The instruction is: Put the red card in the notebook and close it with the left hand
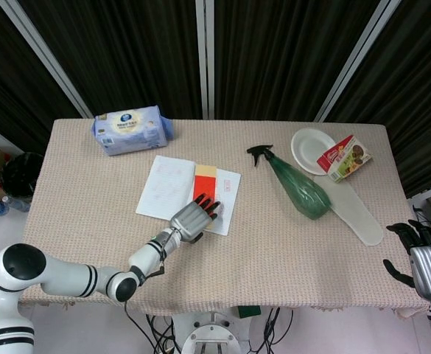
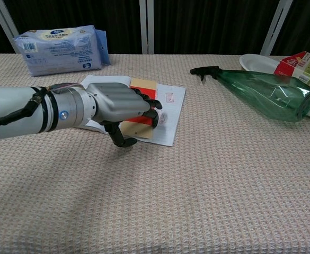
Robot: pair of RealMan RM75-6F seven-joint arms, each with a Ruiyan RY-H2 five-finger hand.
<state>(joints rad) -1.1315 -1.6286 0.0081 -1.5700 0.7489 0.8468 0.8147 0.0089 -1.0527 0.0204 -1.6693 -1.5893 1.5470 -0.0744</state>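
The open white notebook point(image 1: 167, 188) point(image 2: 170, 108) lies left of the table's middle. The card point(image 1: 202, 183) point(image 2: 147, 93), red with tan ends, lies flat on the right page. My left hand point(image 1: 190, 218) point(image 2: 117, 103) is palm down over the card's near half. Its dark fingertips point(image 2: 153, 110) rest on the red part, and its thumb hangs by the notebook's near edge. It grips nothing. My right hand point(image 1: 427, 259) hangs off the table's near right corner, fingers apart and holding nothing; the chest view does not show it.
A blue wipes pack point(image 1: 130, 130) point(image 2: 59, 48) sits behind the notebook. A green spray bottle point(image 1: 298, 184) point(image 2: 266, 95) lies right of centre, with a white plate point(image 1: 309, 147), a snack box point(image 1: 344, 157) and a pale flat board point(image 1: 355, 210) further right.
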